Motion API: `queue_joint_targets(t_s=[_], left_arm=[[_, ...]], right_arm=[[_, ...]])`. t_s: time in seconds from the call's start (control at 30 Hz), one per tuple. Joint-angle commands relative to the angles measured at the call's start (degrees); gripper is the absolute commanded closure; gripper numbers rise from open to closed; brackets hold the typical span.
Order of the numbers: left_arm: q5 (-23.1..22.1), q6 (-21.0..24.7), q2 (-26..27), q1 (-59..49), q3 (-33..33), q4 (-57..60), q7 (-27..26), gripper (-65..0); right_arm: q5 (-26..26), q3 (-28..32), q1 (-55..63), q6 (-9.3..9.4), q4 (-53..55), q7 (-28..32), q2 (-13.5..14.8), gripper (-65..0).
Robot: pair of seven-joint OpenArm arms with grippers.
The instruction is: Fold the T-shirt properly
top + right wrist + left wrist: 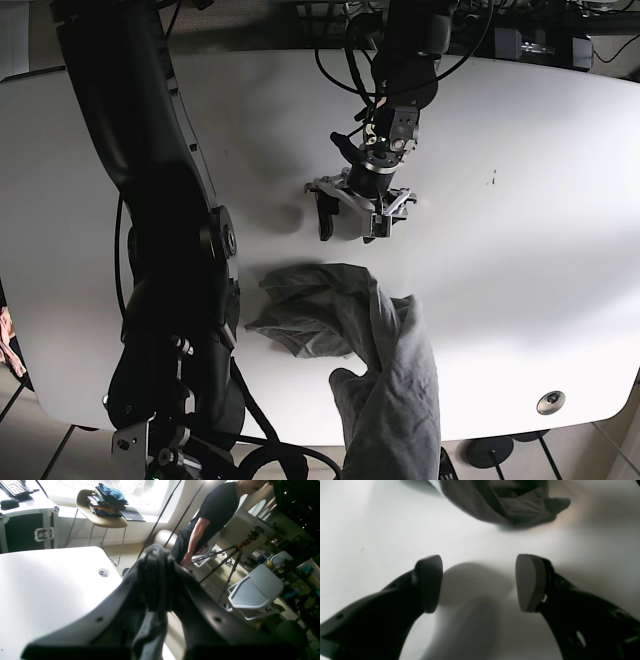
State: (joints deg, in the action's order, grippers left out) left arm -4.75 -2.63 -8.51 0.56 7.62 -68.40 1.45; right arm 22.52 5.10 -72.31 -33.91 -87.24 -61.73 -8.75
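T-shirt [340, 330] lies crumpled at the near edge of the white table [520, 180], with one part pulled up off the heap toward the camera. My right hand [155, 562] is clenched on that raised part; in the right wrist view grey cloth is bunched between its fingers [210, 615] and hangs down below them. My left hand [478, 582] is released, pads wide apart with nothing between them, hovering over bare table with the shirt's edge [510, 505] just ahead of it.

I judge the step to be spreading the shirt flat before any fold. To do it well, I would bring the left hand forward and down to a free edge or corner of the heap, pinch a single layer rather than a wad, and then draw the two hands apart so the cloth opens. I would keep the lifted part low, so it drags less and does not slip over the table's edge.

I can read no brand, label or writing on the shirt or the arms.
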Motion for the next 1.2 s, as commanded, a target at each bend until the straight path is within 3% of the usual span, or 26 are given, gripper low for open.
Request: queue_joint_targets(t_s=[0.03, 0.2, 0.4, 0.6, 0.8, 0.87, 0.97, 1.07, 1.2], left_arm=[[-0.2, -0.3, -0.5, 3.0, 0.1, 1.9, -1.1, -42.5], [-0.2, 4.3, -0.5, 9.6, 0.3, 11.2, -8.5, -42.8], [-0.2, 4.4, -0.5, 15.4, 0.7, 18.9, -8.6, -42.8], [-0.2, 4.4, -0.5, 16.4, 7.5, 20.2, -8.6, -41.9], [0.1, 4.5, -0.5, 16.4, 8.8, 20.2, -8.7, -11.0], [0.1, 5.9, -0.5, 16.3, 8.5, 20.0, -8.7, -8.5], [0.1, 12.2, -0.5, 15.9, 8.6, 19.6, -8.7, -7.8], [0.1, 12.2, -0.5, 15.7, 8.5, 16.9, -8.5, -0.6], [-0.1, 12.2, 2.3, 10.7, 8.5, 8.0, -8.3, 0.0]], right_arm=[[0.4, -0.2, -2.5, 0.46, -0.5, 2.0, -0.2, -1.9], [0.4, -0.2, -2.5, 0.46, -0.5, 2.0, -0.2, -1.9], [0.4, -0.4, -2.5, 0.46, -0.5, 2.0, -0.2, -1.9], [0.4, -0.5, -2.5, 0.46, -0.5, 2.0, -0.2, -1.9], [-2.0, -0.5, -2.5, 0.37, -0.7, 2.0, -0.2, -1.9], [-2.0, -0.5, -2.5, 0.37, -0.7, 2.0, -0.2, -1.9], [-2.0, -0.5, -2.5, 0.37, -0.8, 2.0, -0.2, -1.9], [-2.0, -0.5, -2.5, 0.46, -0.8, 2.0, -0.2, -1.9], [-2.1, -0.5, -2.5, 0.46, -0.8, 2.0, 0.7, -1.9]])
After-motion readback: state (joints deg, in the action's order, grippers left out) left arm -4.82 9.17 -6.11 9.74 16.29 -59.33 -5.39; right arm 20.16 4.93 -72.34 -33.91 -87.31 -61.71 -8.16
